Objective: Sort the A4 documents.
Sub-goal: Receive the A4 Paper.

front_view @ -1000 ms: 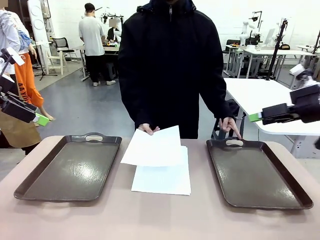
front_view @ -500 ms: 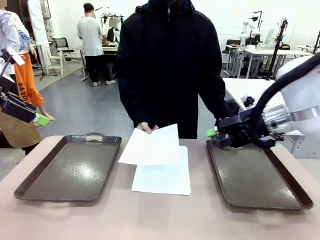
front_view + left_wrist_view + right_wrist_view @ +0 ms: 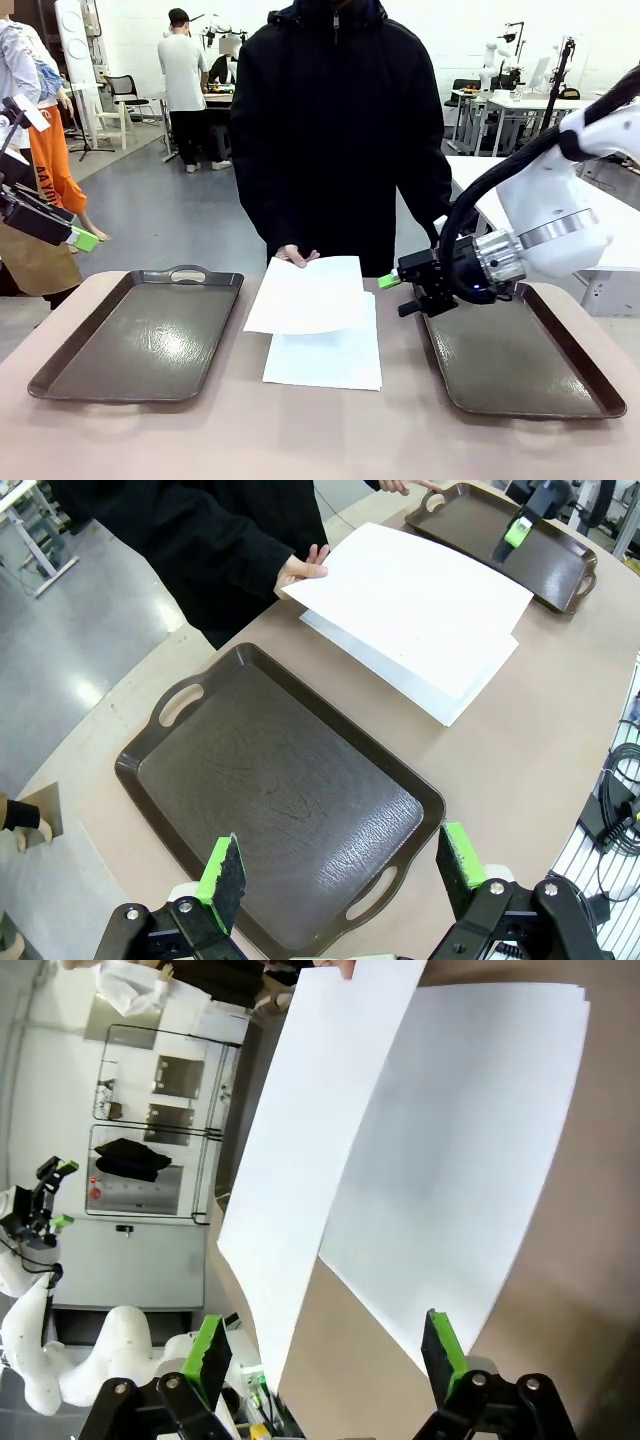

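Over table [image 3: 320, 432], right claw [image 3: 397, 295] spread wide

Two dark brown handled trays lay flat and well apart on the beige counter [image 3: 320, 435]: the left tray [image 3: 135, 340] and the right tray [image 3: 520, 375]. A person in a black jacket [image 3: 340, 130] stood at the far edge, between them. Behind, on the grey floor [image 3: 160, 215], another person in a white T-shirt [image 3: 185, 70] faced a workbench [image 3: 222, 97]; white tables [image 3: 520, 190] stood to the right.
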{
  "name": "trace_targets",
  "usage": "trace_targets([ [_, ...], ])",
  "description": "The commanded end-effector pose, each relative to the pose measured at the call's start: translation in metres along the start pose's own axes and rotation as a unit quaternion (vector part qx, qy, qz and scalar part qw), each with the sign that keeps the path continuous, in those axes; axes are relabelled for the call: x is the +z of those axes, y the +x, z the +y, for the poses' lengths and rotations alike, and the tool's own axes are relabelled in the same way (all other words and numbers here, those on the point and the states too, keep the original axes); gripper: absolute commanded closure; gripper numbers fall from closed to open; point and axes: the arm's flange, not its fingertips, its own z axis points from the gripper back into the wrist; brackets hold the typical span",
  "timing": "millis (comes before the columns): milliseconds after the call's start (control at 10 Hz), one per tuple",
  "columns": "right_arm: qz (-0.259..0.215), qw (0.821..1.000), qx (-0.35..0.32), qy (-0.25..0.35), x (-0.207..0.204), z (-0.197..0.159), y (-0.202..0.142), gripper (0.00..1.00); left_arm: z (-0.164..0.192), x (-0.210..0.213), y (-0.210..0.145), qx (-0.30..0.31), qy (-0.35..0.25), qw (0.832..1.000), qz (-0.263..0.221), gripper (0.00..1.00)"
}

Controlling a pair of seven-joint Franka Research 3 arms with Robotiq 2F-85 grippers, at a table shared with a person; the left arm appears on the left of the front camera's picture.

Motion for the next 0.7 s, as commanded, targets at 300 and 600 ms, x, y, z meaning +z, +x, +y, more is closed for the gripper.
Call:
trace_targets([
  [300,-0.011,0.995,-0.041,0.086,-0.052,-0.002,0.026,0.00,0.001,0.000,0.000,-0.002,-0.004,1.000,-0.003,0.00],
  [600,-0.019,0.993,-0.079,0.085,-0.067,-0.008,0.028,0.00,0.001,0.000,0.000,-0.002,-0.004,1.000,-0.003,0.00],
])
